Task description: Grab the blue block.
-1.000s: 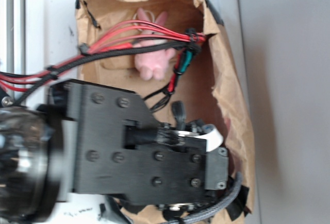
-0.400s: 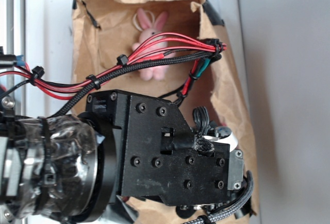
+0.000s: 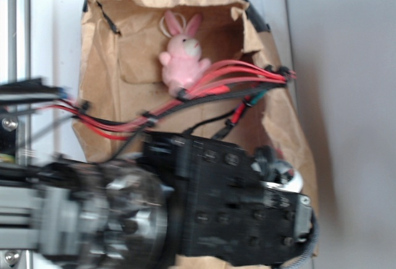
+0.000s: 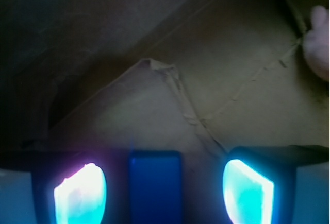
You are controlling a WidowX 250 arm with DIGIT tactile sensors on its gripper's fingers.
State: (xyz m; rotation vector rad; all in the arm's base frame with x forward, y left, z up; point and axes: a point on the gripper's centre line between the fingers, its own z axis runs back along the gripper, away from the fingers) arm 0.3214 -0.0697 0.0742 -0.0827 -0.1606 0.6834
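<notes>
In the wrist view the blue block (image 4: pixel 155 185) lies flat on brown paper between my fingers, its long side pointing away from me. My gripper (image 4: pixel 164 195) is open above it. The left fingertip (image 4: pixel 80 195) and the right fingertip (image 4: pixel 247 193) glow cyan, each with a clear gap to the block. In the exterior view the black arm body (image 3: pixel 235 207) covers the block and the jaws.
A pink plush bunny (image 3: pixel 180 59) lies at the far end of the torn brown paper bag (image 3: pixel 124 46), and its edge shows in the wrist view (image 4: pixel 319 38). Red and black cables (image 3: pixel 204 93) cross the bag below it. The bag rests on a white surface (image 3: pixel 55 34).
The arm has shifted down and to the right in the exterior view. The cables that crossed the bunny now run below it, leaving it uncovered.
</notes>
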